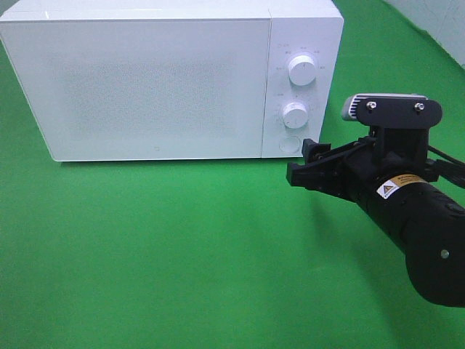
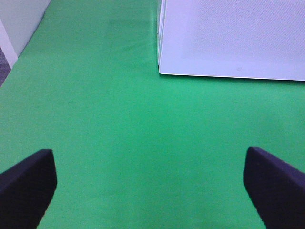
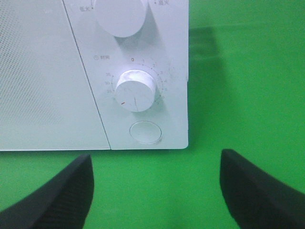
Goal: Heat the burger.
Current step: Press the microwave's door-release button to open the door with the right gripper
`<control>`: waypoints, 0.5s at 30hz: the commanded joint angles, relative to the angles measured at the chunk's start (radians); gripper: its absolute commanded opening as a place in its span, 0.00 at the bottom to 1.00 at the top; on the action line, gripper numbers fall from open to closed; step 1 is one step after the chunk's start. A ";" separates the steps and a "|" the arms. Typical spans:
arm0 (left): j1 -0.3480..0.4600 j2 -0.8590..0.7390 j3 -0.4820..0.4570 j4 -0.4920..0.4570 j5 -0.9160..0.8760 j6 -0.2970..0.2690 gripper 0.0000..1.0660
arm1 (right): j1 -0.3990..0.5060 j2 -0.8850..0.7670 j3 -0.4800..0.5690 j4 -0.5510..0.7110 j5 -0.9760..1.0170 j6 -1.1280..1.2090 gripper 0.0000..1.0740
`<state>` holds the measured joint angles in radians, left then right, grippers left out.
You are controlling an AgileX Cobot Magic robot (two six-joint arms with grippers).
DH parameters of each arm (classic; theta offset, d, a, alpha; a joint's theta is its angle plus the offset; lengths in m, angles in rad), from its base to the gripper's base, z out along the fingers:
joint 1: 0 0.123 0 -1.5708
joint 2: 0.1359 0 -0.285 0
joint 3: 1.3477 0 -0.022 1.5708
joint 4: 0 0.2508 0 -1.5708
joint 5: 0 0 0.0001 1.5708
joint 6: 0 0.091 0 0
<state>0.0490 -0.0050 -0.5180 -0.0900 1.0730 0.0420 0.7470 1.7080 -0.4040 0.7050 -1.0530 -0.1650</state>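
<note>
On the green bench [image 1: 145, 254] a white microwave [image 1: 145, 87] is sitting with its door [image 1: 138, 94] shut. The burger is not showing in any view. The door panel is opaque, so I cannot tell whether it is lying inside or is off to one side.

Progress, as a judgement: if the burger is already loaded, what is left is setting the timer and starting the heat. If not, opening the door and loading are also outstanding. The timer knob's pointer is turned away from the 0.

Pose: the right hand [image 3: 155, 195] is hovering low in front of the control panel, fingers spread wide and holding nothing. It is pointing at the timer knob and the round button [image 3: 145, 132] beneath it, near but not touching either. The left hand [image 2: 151, 191] is hanging over bare bench near the microwave's front left corner, fingers wide apart and empty, well clear of the door.
</note>
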 commanded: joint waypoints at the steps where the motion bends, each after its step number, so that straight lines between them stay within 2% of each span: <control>1: 0.004 -0.012 0.003 0.002 -0.004 -0.003 0.94 | 0.007 -0.001 -0.006 0.009 -0.012 0.045 0.63; 2: 0.004 -0.012 0.003 0.002 -0.004 -0.003 0.94 | 0.007 -0.001 -0.006 0.009 -0.012 0.116 0.59; 3: 0.004 -0.012 0.003 0.002 -0.004 -0.003 0.94 | 0.007 -0.001 -0.006 0.009 -0.012 0.116 0.59; 5: 0.004 -0.012 0.003 0.002 -0.004 -0.003 0.94 | 0.007 -0.001 -0.006 0.008 -0.011 0.308 0.48; 6: 0.004 -0.012 0.003 0.002 -0.004 -0.003 0.94 | 0.007 -0.001 -0.006 0.008 -0.011 0.308 0.48; 7: 0.004 -0.012 0.003 0.002 -0.004 -0.003 0.94 | 0.007 -0.001 -0.006 0.002 -0.009 0.413 0.41; 10: 0.004 -0.012 0.003 0.002 -0.004 -0.003 0.94 | 0.007 -0.001 -0.006 0.001 -0.009 0.473 0.36; 11: 0.004 -0.012 0.003 0.002 -0.004 -0.003 0.94 | 0.007 -0.001 -0.006 0.001 -0.009 0.639 0.24; 12: 0.004 -0.012 0.003 0.002 -0.004 -0.003 0.94 | 0.007 -0.001 -0.006 0.001 -0.009 0.639 0.24; 13: 0.004 -0.012 0.003 0.002 -0.004 -0.003 0.94 | 0.007 -0.001 -0.006 0.001 -0.009 0.751 0.18; 14: 0.004 -0.012 0.003 0.002 -0.004 -0.003 0.94 | 0.007 -0.001 -0.006 0.001 -0.009 0.751 0.18; 15: 0.004 -0.012 0.003 0.002 -0.004 -0.003 0.94 | 0.007 -0.001 -0.006 0.001 -0.007 0.838 0.14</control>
<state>0.0490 -0.0050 -0.5180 -0.0900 1.0730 0.0420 0.7500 1.7080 -0.4040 0.7130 -1.0580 0.5840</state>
